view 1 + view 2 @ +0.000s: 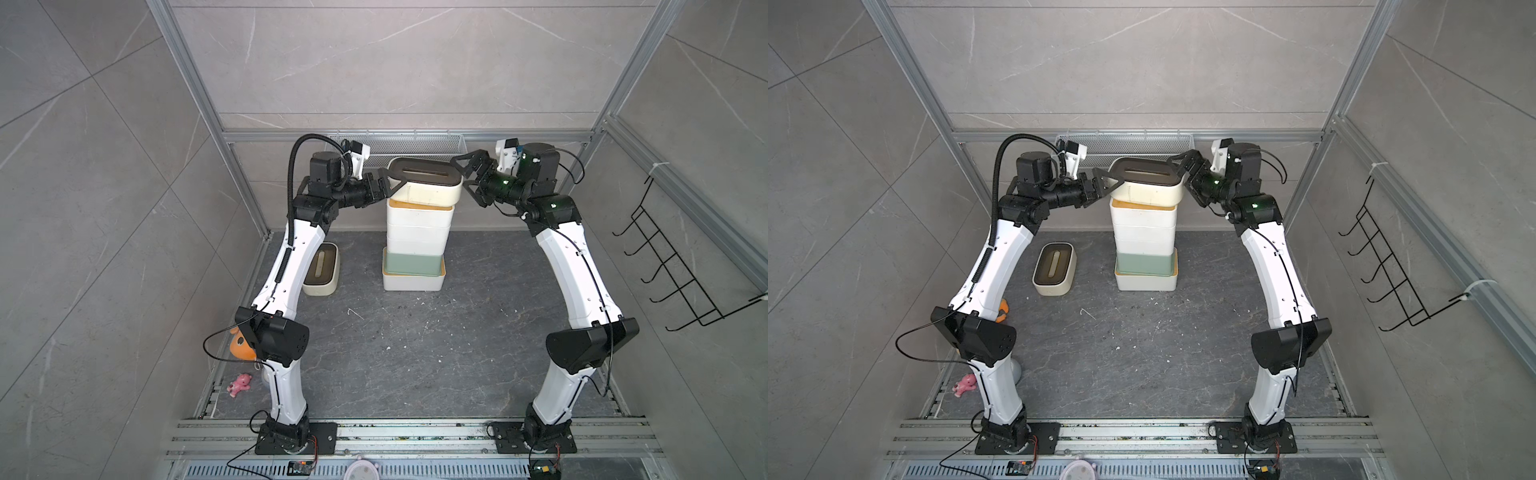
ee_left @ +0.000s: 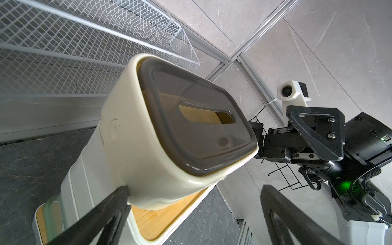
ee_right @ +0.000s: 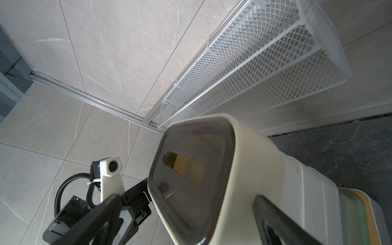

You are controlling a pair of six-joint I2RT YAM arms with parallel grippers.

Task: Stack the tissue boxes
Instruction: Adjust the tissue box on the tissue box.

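A stack of tissue boxes [image 1: 417, 232] stands mid-floor at the back. At its base is a white box [image 1: 411, 284], then a sage green one [image 1: 411, 264], then white ones. The top box [image 1: 424, 183] [image 1: 1148, 187] is cream with a dark brown slotted lid and rests on a bamboo lid [image 2: 161, 216], overhanging it slightly. My left gripper [image 1: 390, 180] [image 2: 194, 191] is open at its left end, one finger touching its side. At its right end my right gripper [image 1: 463, 176] [image 3: 186, 198] is open and has only one finger by the box. Another cream box [image 1: 322, 270] lies on the floor to the left.
A white mesh basket [image 1: 399, 145] hangs on the back wall just behind the stack. An orange plush [image 1: 241, 347] and a pink toy [image 1: 239, 384] lie by the left arm's base. A black wire rack [image 1: 681, 266] is on the right wall.
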